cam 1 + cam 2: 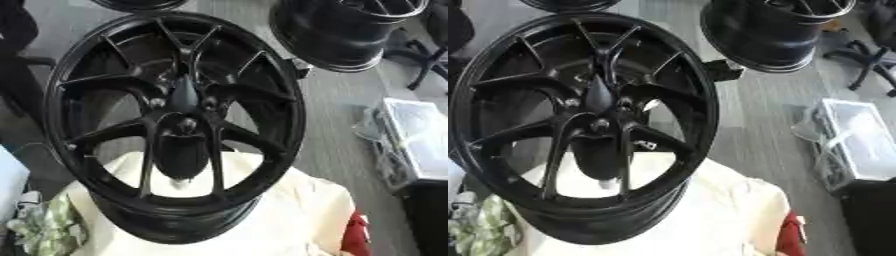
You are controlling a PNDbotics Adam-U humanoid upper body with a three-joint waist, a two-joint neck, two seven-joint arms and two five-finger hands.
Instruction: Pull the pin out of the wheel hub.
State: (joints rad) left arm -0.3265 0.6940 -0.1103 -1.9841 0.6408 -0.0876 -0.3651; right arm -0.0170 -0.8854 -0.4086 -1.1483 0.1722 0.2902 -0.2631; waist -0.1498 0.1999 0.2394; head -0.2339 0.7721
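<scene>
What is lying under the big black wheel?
Under the black wheel there is a cream cloth, visible through the gaps between the spokes and below the rim. What the cloth covers cannot be seen. The wheel hides the cloth's middle.

wheel (175, 125): glossy black | cloth (289, 210): cream | floor (337, 115): grey

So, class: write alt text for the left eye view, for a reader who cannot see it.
A black multi-spoke wheel fills the view, standing on a cream cloth. A dark shape rises at its hub. Another black wheel sits behind on grey floor; no robot hand shows.
</scene>
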